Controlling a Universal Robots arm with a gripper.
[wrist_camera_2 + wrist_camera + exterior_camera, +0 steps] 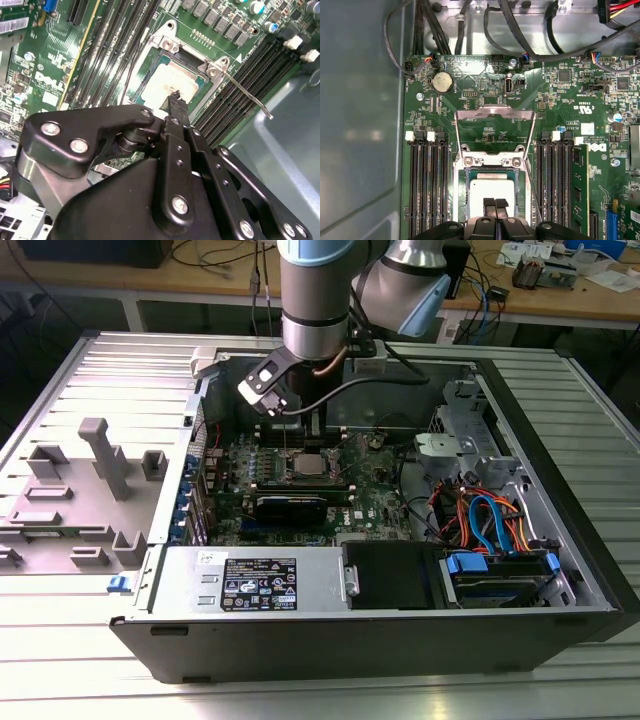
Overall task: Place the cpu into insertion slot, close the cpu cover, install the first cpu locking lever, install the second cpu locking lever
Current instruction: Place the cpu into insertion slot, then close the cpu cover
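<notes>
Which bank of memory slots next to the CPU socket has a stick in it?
The bank on the side away from the grey case wall: a green memory stick stands in its outermost slot. The other bank has only empty black slots.

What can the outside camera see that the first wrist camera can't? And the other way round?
Exterior view: the whole computer case, the arm and the blue cables. First wrist view: the round coin battery and the cpu cover flipped open. Both share the cpu lying in the insertion slot, with the tool over it.
</notes>
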